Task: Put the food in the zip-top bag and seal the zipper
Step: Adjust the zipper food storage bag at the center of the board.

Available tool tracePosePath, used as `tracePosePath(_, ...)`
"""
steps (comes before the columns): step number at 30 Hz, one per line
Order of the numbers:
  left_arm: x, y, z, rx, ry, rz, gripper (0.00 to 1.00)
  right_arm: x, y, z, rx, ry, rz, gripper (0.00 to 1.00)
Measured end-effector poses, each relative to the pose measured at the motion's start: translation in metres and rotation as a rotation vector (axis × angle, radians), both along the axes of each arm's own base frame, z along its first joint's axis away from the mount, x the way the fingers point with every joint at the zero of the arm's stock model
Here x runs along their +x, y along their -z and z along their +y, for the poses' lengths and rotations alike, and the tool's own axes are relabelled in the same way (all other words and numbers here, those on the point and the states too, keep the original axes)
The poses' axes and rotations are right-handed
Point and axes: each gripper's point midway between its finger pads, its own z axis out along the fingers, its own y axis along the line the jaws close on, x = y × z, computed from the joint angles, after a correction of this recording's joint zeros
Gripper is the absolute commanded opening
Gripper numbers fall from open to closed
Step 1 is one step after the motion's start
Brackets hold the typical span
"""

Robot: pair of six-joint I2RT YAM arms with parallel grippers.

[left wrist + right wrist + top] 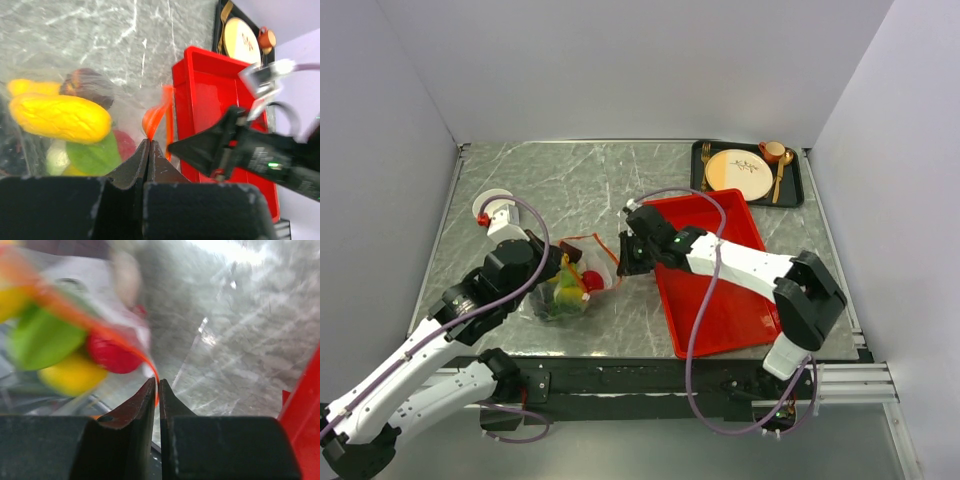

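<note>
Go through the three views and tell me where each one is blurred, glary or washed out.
Right wrist: the food and zipper are smeared into soft streaks, its own jaws sharp, white glare on the table at top. Left wrist: the yellow food is fairly crisp, the plate washed out. Top external: even light, sharp throughout, shadows faint.

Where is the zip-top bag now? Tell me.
Top view: the zip-top bag lies left of centre, just left of the red tray, between the left gripper and the right gripper.
</note>
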Motion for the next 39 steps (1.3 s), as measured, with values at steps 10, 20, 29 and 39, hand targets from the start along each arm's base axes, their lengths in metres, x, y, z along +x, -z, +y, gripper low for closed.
tracePosePath(10, 0.012, 0.038, -0.054, 0.037, 0.184, 0.115, 0.01, 0.012, -0.083, 0.009, 0.191, 0.014, -0.187, 0.27)
tracePosePath(20, 0.005, 0.017, -0.036, 0.01, 0.138, 0.055, 0.01, 0.011, -0.047, -0.009, 0.094, 0.088, -0.124, 0.57)
tracePosePath(29, -0.002, 0.009, -0.007, 0.009, 0.033, 0.032, 0.01, -0.003, -0.002, -0.009, 0.051, 0.093, 0.013, 0.58)
tracePosePath(39, -0.003, 0.013, -0.003, 0.019, 0.012, 0.045, 0.01, -0.007, 0.022, 0.002, 0.057, 0.086, 0.098, 0.32)
